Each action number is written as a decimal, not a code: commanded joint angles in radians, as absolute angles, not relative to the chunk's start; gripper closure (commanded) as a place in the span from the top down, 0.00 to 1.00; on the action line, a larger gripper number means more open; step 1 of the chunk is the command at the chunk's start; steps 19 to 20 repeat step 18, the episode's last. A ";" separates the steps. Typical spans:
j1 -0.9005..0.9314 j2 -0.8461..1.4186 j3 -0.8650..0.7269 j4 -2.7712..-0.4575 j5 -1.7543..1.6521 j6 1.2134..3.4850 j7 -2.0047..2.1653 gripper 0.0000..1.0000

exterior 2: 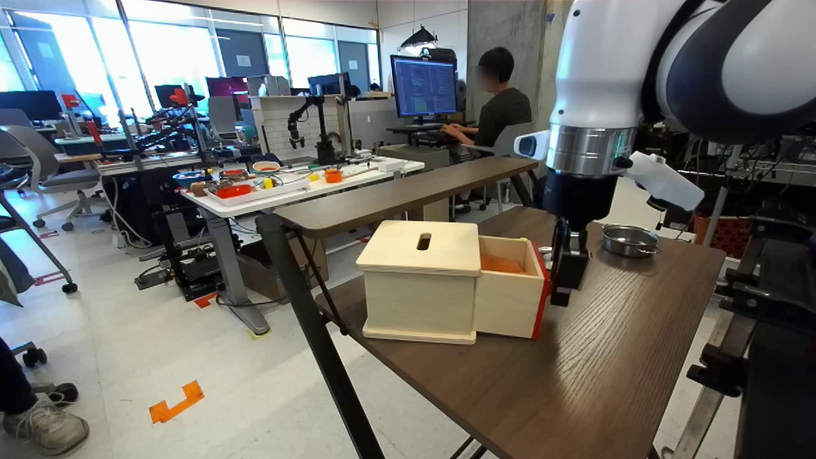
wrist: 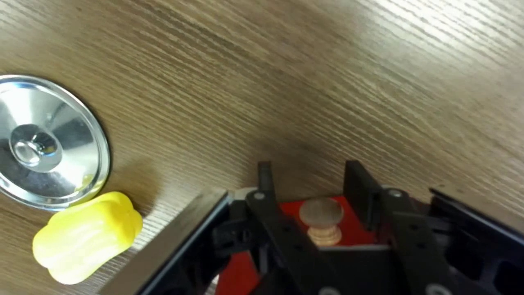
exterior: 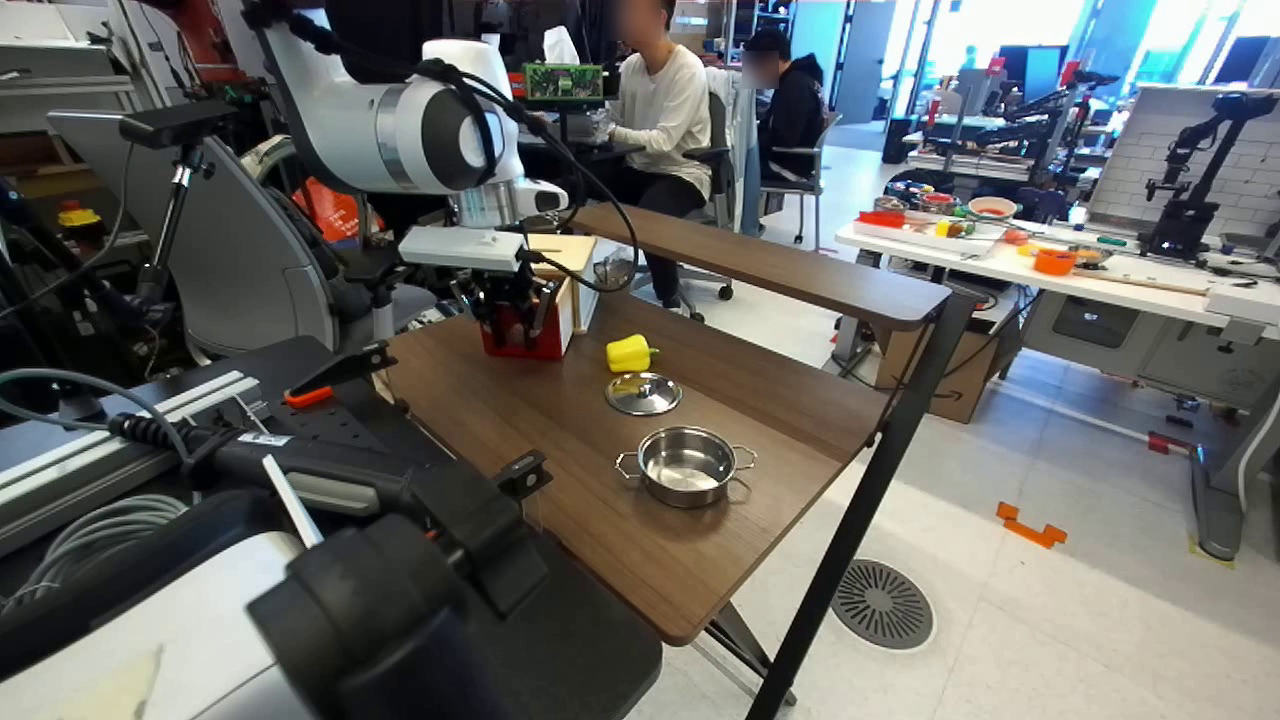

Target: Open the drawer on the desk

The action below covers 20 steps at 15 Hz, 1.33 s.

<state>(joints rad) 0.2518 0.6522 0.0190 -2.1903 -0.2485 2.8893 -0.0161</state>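
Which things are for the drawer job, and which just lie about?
For the job: pale wooden drawer with red front, round wooden knob, brown rectangular desk, black two-fingered claw.

Lying about: shiny yellow pepper, round metal lid, round metal pot.

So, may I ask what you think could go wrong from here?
The open gripper may slip off the round knob if it closes. The drawer, already partly out of its wooden box, could come free if pulled much further. A sideways swing might knock the yellow pepper nearby.

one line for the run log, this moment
drawer: partly open | gripper: open, knob between fingers | on desk: yellow pepper, lid, pot
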 commanded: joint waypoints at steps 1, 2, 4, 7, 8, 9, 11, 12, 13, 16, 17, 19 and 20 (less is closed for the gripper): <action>0.251 0.646 0.008 -2.209 -0.242 2.888 -0.020 0.81; 0.249 0.642 0.008 -2.211 -0.240 2.881 -0.021 0.88; 0.252 0.639 0.004 -2.215 -0.240 2.878 -0.016 0.99; 0.267 0.607 -0.011 -2.228 -0.235 2.867 0.018 1.00; 0.267 0.590 -0.013 -2.236 -0.235 2.862 0.023 1.00; 0.261 0.566 -0.007 -2.243 -0.227 2.847 0.027 1.00; 0.231 0.503 0.022 -2.267 -0.204 2.816 0.025 1.00; 0.225 0.474 0.028 -2.276 -0.191 2.795 0.030 1.00; 0.245 0.439 0.010 -2.282 -0.193 2.736 0.050 1.00; 0.238 0.479 0.013 -2.248 -0.213 2.758 0.044 1.00; 0.237 0.463 0.014 -2.257 -0.213 2.748 0.047 1.00; 0.236 0.455 0.014 -2.263 -0.214 2.745 0.048 1.00; 0.236 0.455 0.014 -2.263 -0.214 2.745 0.048 1.00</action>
